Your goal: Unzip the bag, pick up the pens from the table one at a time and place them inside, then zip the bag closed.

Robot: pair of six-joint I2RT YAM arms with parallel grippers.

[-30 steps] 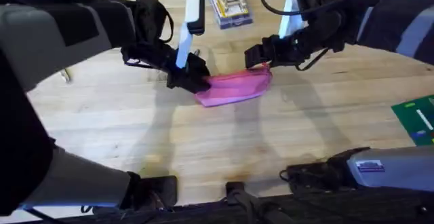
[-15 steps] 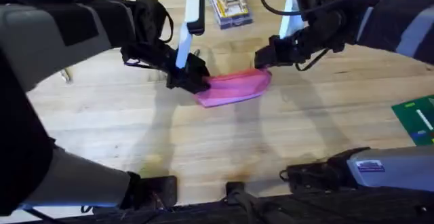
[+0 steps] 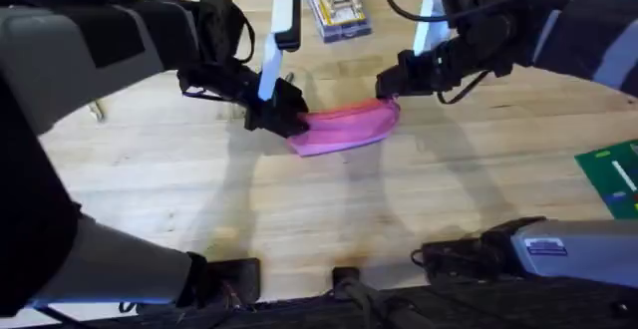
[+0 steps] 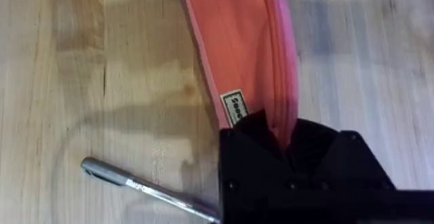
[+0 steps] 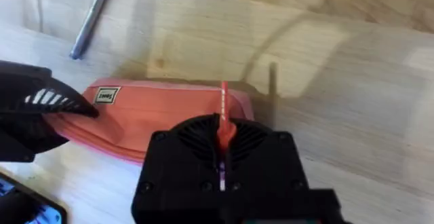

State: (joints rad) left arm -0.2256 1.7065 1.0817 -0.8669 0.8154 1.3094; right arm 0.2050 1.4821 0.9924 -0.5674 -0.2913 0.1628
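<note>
Overhead, the bare near part of the table (image 3: 319, 219) gives way to the pink bag (image 3: 344, 128) lying at mid-table, stretched between the two arms. The left gripper (image 3: 282, 120) pinches the bag's left end, its black fingers closed on the fabric beside a small label. The right gripper (image 3: 392, 85) sits at the bag's right end, closed on the small red zipper pull (image 5: 223, 112), which stands up between its fingers in the right wrist view.

The zipper looks closed along its length, so this appears to be an unzip stroke at its start. The risk: if the left grip slips, the bag would drag along the table instead of the slider moving. The thin pull could also pop free.

A grey pen (image 4: 146, 189) lies on the wood just beside the left gripper, still outside the bag. Farther back stands a box-like stack (image 3: 337, 8), clear of the work.
</note>
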